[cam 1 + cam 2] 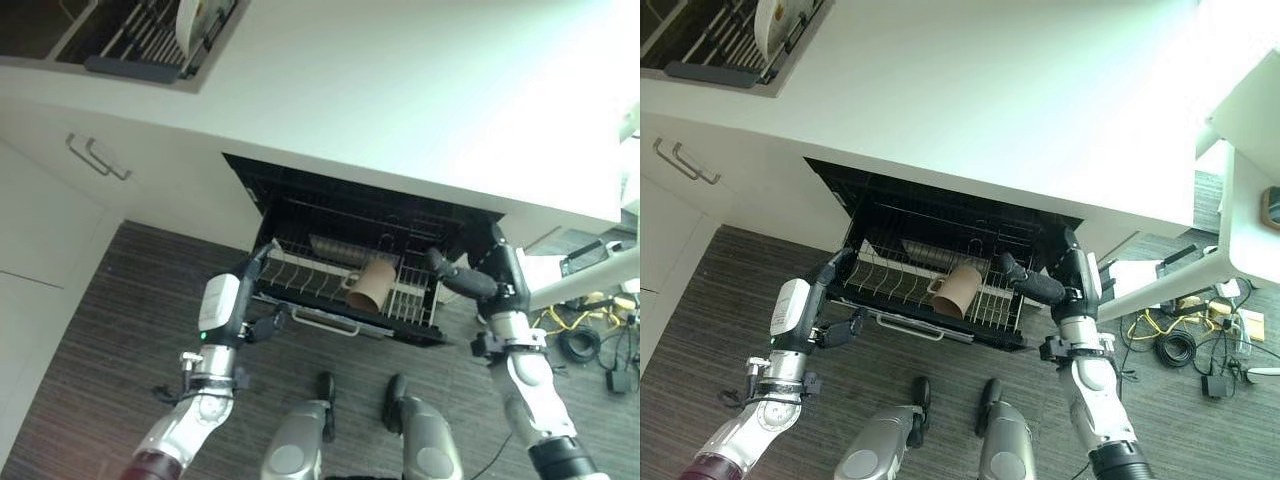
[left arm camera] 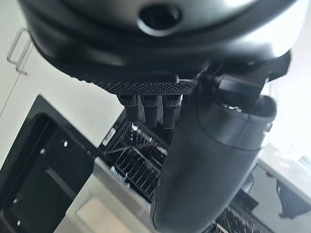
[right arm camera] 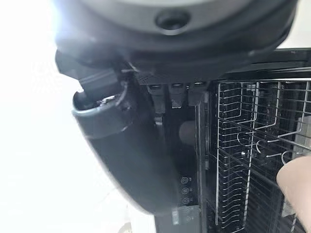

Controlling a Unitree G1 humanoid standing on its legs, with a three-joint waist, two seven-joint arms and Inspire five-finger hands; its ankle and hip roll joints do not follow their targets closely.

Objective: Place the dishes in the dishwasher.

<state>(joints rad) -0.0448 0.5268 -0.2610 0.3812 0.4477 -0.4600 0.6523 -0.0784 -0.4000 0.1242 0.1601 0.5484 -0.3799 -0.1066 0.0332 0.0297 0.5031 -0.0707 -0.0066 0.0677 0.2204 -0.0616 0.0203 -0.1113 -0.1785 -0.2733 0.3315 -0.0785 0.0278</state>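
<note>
Left eye view: we look down on the open dishwasher (image 1: 300,195) under the white counter (image 1: 400,90), its wire rack (image 1: 300,275) pulled out towards us. A tan mug (image 1: 372,285) lies tipped on its side on the rack, near the rack's front edge and right of its middle, its open end facing us and its handle towards the rack's left. Its long axis runs roughly front to back, leaning a little.

Our left hand (image 1: 262,262) sits at the rack's front left corner, fingers reaching over the rim; they are open, not closed on the wire. In its own wrist view the fingers (image 2: 150,109) look fairly straight above the rack and hold nothing that we can see. Our right hand (image 1: 452,275) is at the rack's right edge, thumb (image 3: 112,111) stretched out towards the mug, fingers relaxed and empty.

So the mug is between our two hands, about as close to the left one as to the right, and not touching either. We judge the two hands about equally well placed to reach it or set it straight. Up at the counter's far left corner, another rack (image 1: 140,40) holds a white plate (image 1: 195,18).
</note>
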